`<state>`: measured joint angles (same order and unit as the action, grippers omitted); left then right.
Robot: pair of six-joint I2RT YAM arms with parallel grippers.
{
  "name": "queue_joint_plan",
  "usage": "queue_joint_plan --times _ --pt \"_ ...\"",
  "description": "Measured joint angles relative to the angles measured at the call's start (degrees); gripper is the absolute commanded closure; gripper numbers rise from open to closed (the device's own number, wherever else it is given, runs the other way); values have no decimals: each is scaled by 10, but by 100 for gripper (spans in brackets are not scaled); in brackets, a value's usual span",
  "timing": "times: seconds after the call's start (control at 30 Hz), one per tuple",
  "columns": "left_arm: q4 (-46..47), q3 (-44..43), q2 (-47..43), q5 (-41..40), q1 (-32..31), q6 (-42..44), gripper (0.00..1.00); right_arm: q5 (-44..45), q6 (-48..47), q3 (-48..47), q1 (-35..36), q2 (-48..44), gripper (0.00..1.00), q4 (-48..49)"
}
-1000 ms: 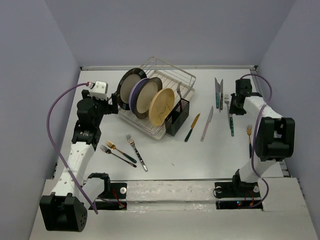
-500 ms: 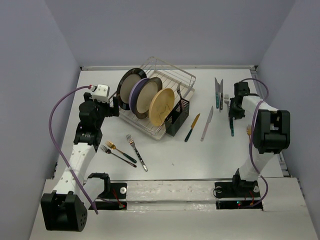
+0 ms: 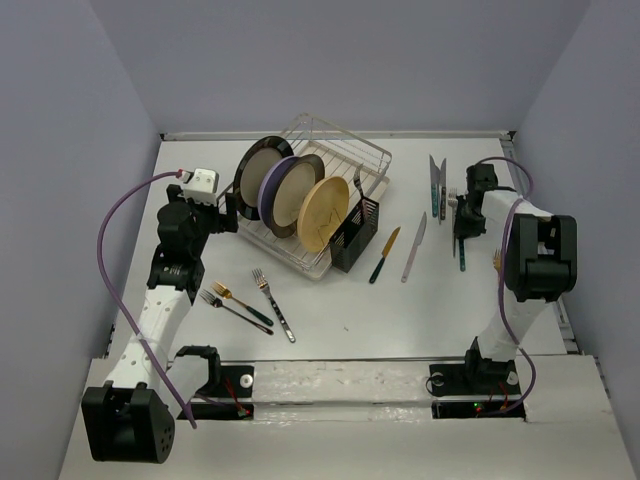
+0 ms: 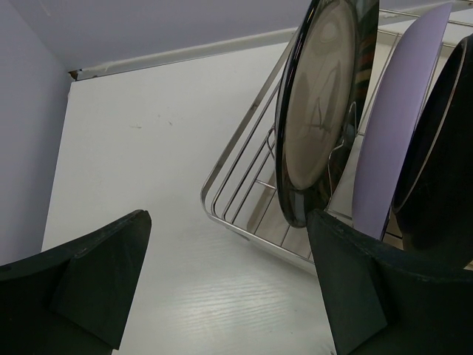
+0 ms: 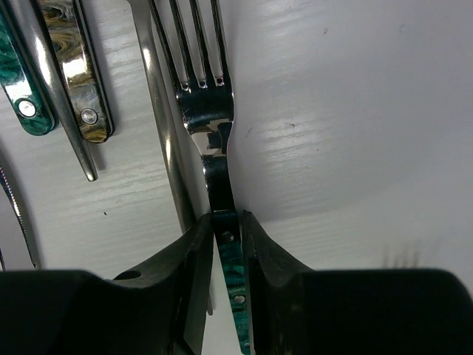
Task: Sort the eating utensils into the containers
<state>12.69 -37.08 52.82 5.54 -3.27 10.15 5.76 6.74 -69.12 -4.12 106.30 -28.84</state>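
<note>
The black cutlery holder [image 3: 354, 238] sits at the near right end of the wire dish rack [image 3: 372, 158], touching it. One silver utensil [image 3: 358, 183] stands upright in the holder; its type is too small to tell. Four plates [image 3: 325, 212] stand on edge in the rack.

At the far right of the counter [image 3: 340, 330], the right end effector [image 5: 224, 223] is closed on the teal handle of a fork [image 5: 213, 144] that lies flat just beside other cutlery.

The left end effector [image 4: 225, 255] hangs with its fingers spread wide and holds nothing, near the rack's left end.

Two knives [image 3: 414, 246] lie right of the holder and three forks [image 3: 246, 300] lie on the near left.
</note>
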Motion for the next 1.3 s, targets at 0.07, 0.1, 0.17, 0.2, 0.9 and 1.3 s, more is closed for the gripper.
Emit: queue_joint_plan --times 0.07,0.1,0.17,0.2,0.9,1.3 --pt "0 0 0 0 0 0 1 0 -1 -1 0 1 73 1" --pt "0 0 0 0 0 0 1 0 -1 -1 0 2 76 1" --pt "0 0 0 0 0 0 1 0 -1 -2 0 3 82 2" --pt "0 0 0 0 0 0 1 0 -1 -3 0 3 90 2" --pt "8 0 15 -10 15 4 1 58 -66 -21 143 -228 100 95" --pt "6 0 18 -41 34 13 1 -81 -90 107 361 -330 100 562"
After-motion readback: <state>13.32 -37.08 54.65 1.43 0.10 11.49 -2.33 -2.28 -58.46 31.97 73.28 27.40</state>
